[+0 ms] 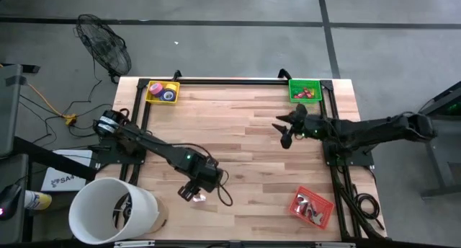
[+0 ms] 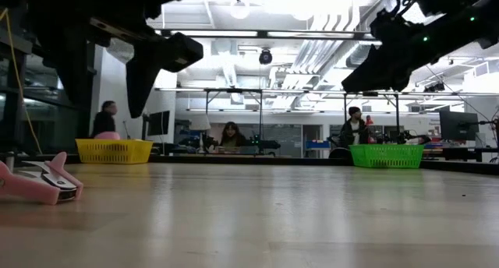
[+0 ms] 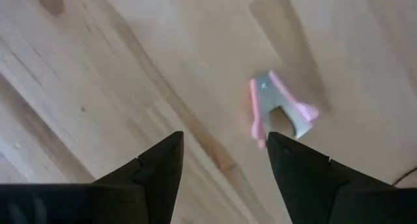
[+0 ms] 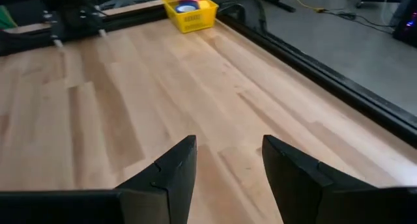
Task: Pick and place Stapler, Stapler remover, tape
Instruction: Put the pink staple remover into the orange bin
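Under left pincer (image 1: 193,194), open: pink remover (image 3: 279,111) unpicked on counter (image 1: 245,161) | right pincer (image 1: 287,130) open, empty | tape (image 1: 169,94) already binned

The staple remover (image 1: 199,198) lies on the table (image 1: 245,154) just beneath the left tool (image 1: 191,192).

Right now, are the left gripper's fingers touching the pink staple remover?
Apart. The left wrist view shows bare wood between the open fingers and the pink staple remover, which lies flat on the table.
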Robot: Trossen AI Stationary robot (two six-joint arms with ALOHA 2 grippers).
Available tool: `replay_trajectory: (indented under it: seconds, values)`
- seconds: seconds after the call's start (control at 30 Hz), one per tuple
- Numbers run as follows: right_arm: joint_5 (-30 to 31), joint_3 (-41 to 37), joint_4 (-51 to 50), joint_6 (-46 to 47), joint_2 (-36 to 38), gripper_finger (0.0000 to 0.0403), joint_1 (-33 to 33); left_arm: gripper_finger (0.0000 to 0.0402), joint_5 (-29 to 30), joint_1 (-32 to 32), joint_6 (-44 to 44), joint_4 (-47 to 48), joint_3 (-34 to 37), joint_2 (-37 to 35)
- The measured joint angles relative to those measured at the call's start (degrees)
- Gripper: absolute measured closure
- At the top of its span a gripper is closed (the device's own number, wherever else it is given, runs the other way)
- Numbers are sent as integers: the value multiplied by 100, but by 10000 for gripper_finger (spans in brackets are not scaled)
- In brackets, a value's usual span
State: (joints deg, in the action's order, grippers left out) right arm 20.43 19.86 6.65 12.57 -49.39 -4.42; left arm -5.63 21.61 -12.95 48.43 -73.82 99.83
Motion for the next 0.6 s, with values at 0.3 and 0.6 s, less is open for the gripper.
replay_trajectory:
  seconds: [0.3, 0.6]
  values:
    - [1142, 0, 10, 399, -4, 236, 1308, 181, 63, 303, 817, -296, 0, 61]
    - [1834, -4, 121, 836, -291, 236, 2203, 80, 729, 749, 1455, -685, -10, 244]
